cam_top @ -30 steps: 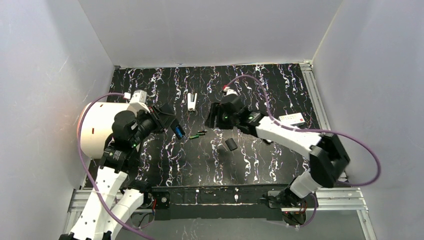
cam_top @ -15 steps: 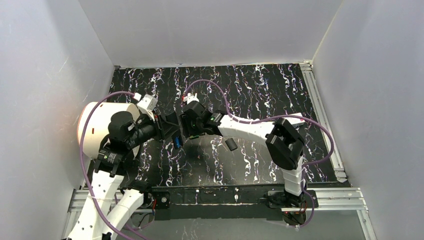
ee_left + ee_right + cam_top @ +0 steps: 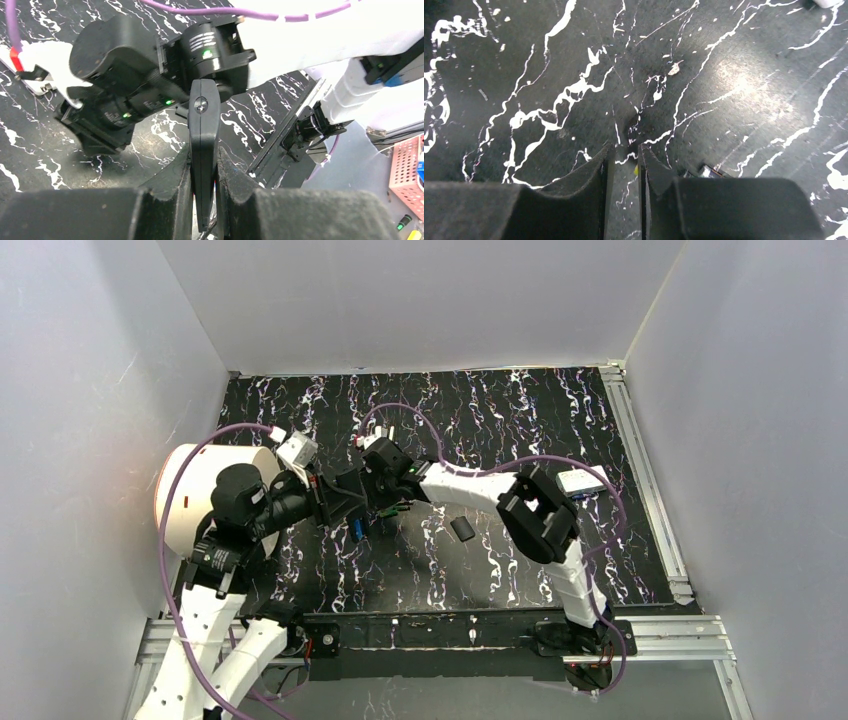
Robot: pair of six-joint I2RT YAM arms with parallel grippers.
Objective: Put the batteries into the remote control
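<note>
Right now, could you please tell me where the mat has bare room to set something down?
Bare mat lies at the far right, behind the white box, and between the small black piece and the near rail. It is crowded left of centre, around the remote and batteries.

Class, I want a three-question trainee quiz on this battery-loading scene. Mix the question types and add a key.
1. True or false: the left gripper is clamped on the slim black plastic remote control.
2. Which arm reaches across the black white-veined table towards the other? A: the left arm. B: the right arm. C: neither.
3. Short answer: which gripper holds the short black cylinder lying on the table?
Key: 1 true; 2 B; 3 neither.
</note>
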